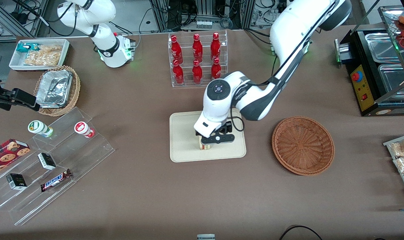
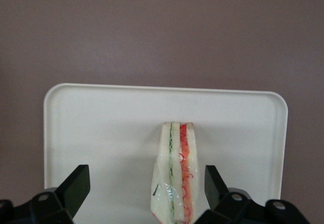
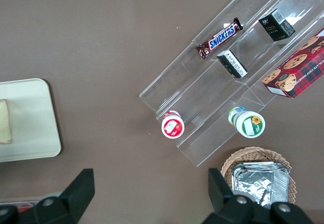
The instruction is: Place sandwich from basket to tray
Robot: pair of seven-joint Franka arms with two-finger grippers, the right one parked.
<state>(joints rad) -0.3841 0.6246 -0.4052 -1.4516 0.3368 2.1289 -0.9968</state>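
Wrist view: my gripper [image 2: 144, 186] spread wide astride sandwich [image 2: 175, 176], standing upright on tray [image 2: 101, 128]; basket [image 1: 303, 145] empty, so delivered.

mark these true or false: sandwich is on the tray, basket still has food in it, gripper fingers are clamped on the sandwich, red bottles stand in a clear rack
1. The sandwich is on the tray. True.
2. The basket has food in it. False: nothing shows in it.
3. The gripper is clamped on the sandwich. False: it is over the tray with its fingers open, a gap showing on each side of the sandwich.
4. Red bottles stand in a clear rack. True.
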